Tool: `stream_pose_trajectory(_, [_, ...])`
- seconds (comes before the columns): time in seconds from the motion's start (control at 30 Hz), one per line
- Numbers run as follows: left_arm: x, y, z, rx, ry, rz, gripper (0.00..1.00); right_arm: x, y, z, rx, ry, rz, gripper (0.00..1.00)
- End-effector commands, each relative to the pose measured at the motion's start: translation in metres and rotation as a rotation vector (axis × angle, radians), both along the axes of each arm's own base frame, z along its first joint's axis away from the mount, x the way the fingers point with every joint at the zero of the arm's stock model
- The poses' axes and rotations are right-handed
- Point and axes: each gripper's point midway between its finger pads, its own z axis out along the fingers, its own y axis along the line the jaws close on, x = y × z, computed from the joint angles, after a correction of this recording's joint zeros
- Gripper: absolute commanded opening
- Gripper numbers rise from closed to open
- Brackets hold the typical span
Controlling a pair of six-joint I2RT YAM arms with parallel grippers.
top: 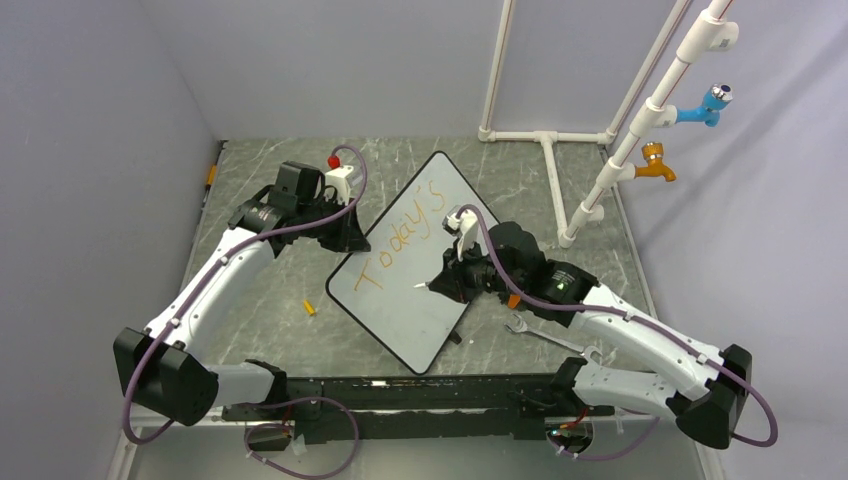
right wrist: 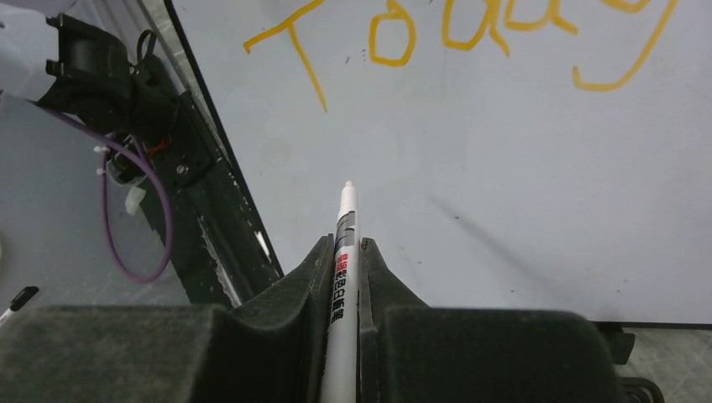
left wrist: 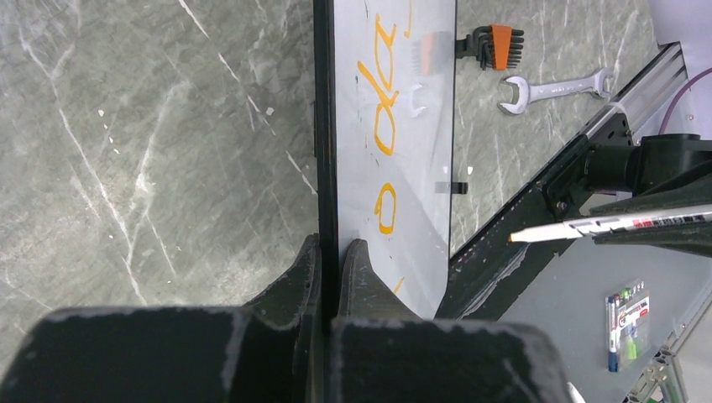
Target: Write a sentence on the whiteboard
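Observation:
The whiteboard (top: pixel 410 285) lies tilted in the middle of the table, with orange letters (top: pixel 405 240) reading "Today's" in one line. My left gripper (top: pixel 345 232) is shut on the board's far left black rim (left wrist: pixel 325 126), one finger on each side. My right gripper (top: pixel 452 283) is shut on a white marker (right wrist: pixel 343 252), whose tip (right wrist: pixel 347 185) points at the bare white area below the letters (right wrist: pixel 437 34). The tip does not touch the board. The marker also shows in the left wrist view (left wrist: pixel 604 224).
An orange marker cap (top: pixel 310 307) lies on the table left of the board. A silver wrench (top: pixel 545 335) and an orange hex key set (left wrist: pixel 494 46) lie to the board's right. White pipes (top: pixel 560 170) with taps stand at the back right. A marker pack (left wrist: pixel 628 323) lies past the table rail.

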Motion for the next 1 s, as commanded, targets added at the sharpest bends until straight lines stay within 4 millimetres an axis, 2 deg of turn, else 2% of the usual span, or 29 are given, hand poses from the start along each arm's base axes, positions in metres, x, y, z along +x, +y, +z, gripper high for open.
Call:
stream_pose_trajectory(0.0, [0.024, 0.019, -0.002, 0.115, -0.144, 0.058, 0.00, -0.005, 0.004, 0.009, 0.037, -0.059, 0.007, 0.00])
stream_pose_trajectory(0.13, [0.025, 0.017, -0.009, 0.116, -0.121, 0.053, 0.00, -0.010, 0.003, 0.004, 0.028, -0.066, 0.007, 0.00])
stream_pose_trajectory(0.3, [0.026, 0.027, -0.019, 0.167, -0.115, 0.073, 0.00, -0.017, 0.010, -0.002, 0.033, -0.068, 0.037, 0.00])
stream_pose_trajectory(0.5, [0.027, 0.034, -0.024, 0.206, -0.116, 0.095, 0.00, -0.012, 0.020, -0.015, -0.023, -0.070, 0.025, 0.00])
stream_pose_trajectory(0.97, [0.027, 0.038, -0.024, 0.216, -0.126, 0.116, 0.00, -0.007, 0.047, -0.023, -0.069, -0.092, 0.012, 0.00])
